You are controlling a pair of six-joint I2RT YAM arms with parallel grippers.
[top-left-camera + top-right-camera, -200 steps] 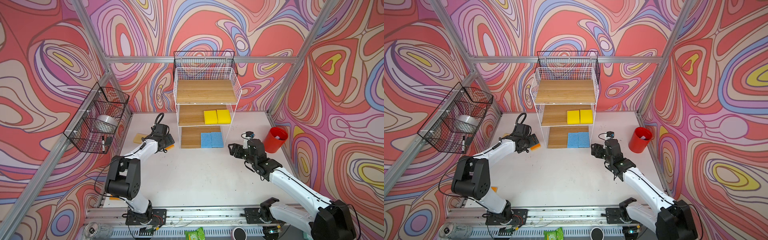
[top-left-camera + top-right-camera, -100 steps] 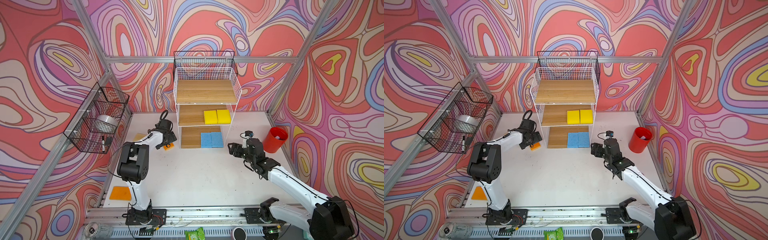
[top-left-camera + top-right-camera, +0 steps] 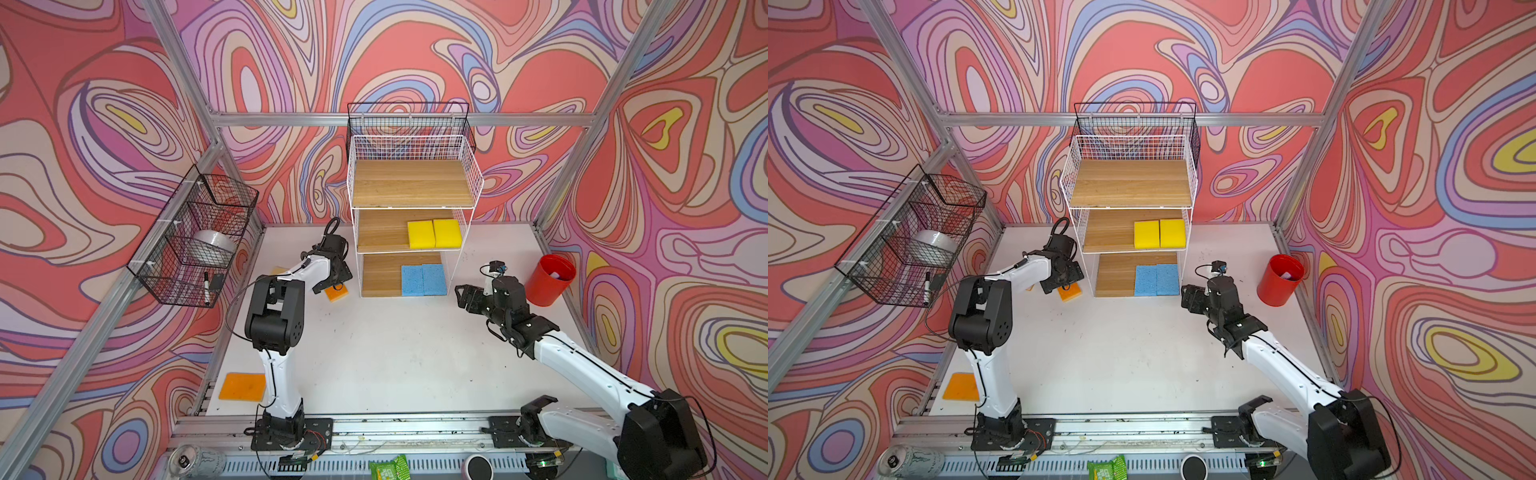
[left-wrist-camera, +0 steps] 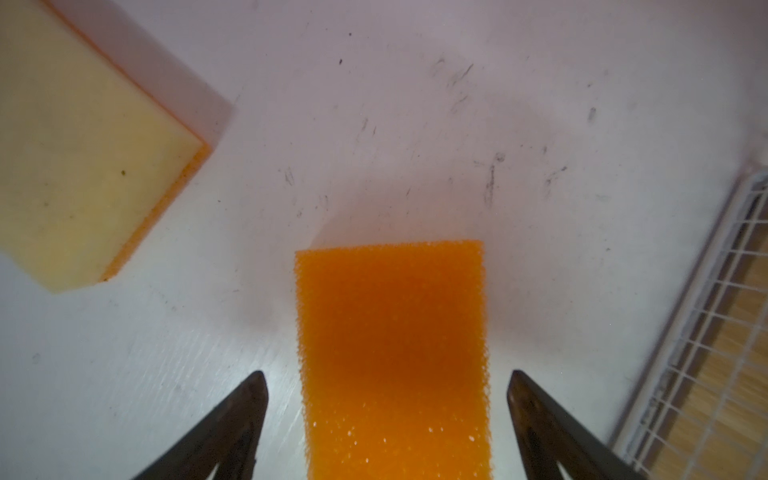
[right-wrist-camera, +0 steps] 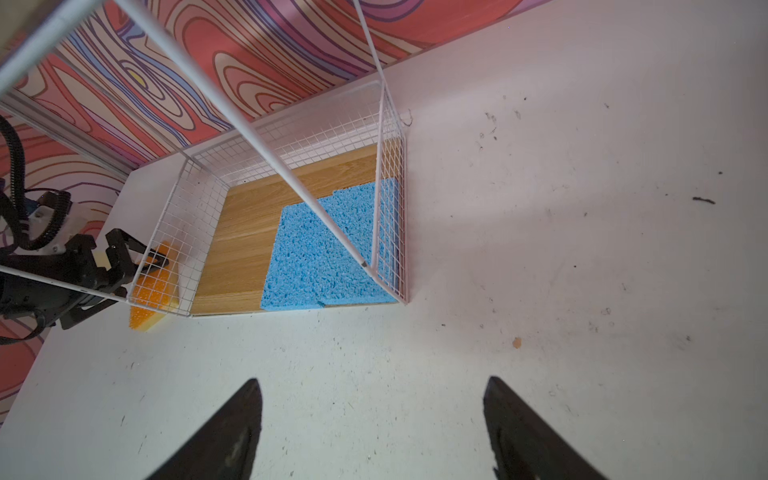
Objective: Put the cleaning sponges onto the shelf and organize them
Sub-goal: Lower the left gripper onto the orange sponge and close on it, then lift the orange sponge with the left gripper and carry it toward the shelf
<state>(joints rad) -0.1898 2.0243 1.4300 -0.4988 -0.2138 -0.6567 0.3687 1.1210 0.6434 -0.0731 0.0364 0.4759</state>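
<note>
An orange sponge (image 4: 392,353) lies flat on the tabletop (image 3: 395,353) just outside the bottom tier of the white wire shelf (image 3: 411,183), with the left tool (image 4: 387,376) wide open astride it, gripping nothing. A tan-side-up sponge (image 4: 91,153) lies near it, another orange sponge (image 3: 243,386) at the tabletop's front left corner; 2 yellow sponges (image 3: 421,235) share the middle tier, 2 blue sponges (image 3: 412,281) the bottom one. The right tool (image 5: 372,384) hangs open and empty near the shelf's front right corner.
</note>
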